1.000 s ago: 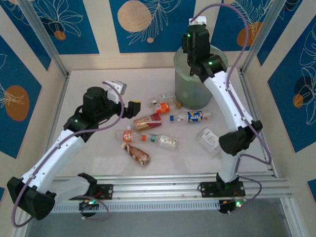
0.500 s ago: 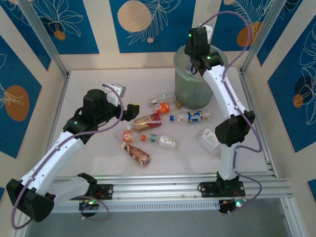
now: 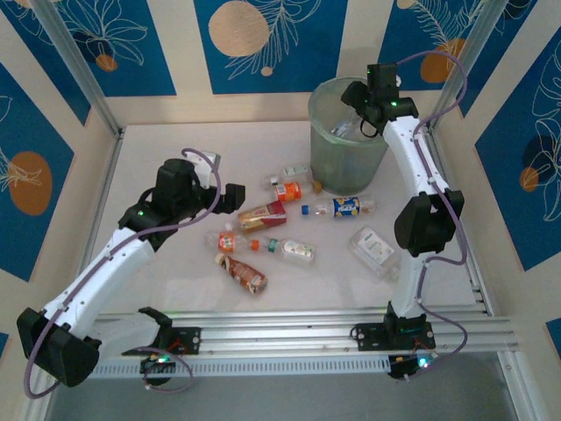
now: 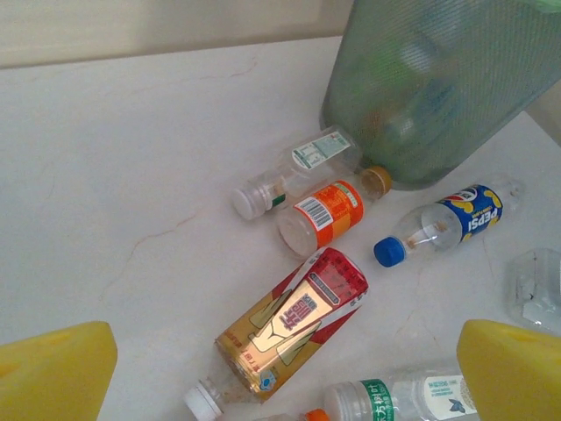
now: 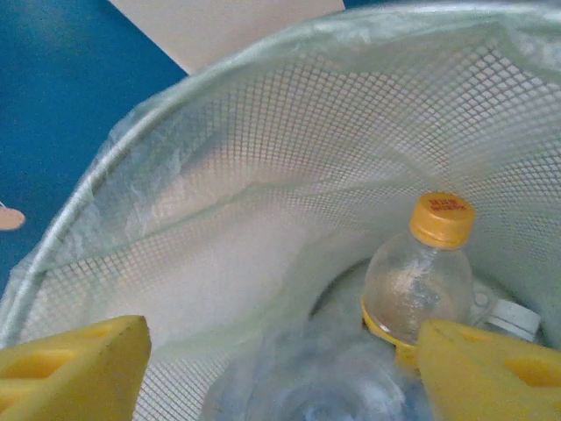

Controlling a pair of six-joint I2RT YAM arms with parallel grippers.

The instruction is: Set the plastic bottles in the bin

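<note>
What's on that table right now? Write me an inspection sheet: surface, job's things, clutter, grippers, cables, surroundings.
Surface: pale marbled tabletop, no spills seen.
Job's things: bin upright at the far right, with a yellow-capped bottle inside; red-labelled bottle, orange-labelled bottle, Pepsi bottle and several more lying loose mid-table.
Clutter: nothing seen.
Grippers: left gripper open and empty, facing the loose bottles; right gripper open over the bin's mouth, nothing clamped.
Cables: purple cables loop along both arms, clear of the bottles.
Surroundings: blue-and-cream wall panels; aluminium rail at the near edge.
</note>
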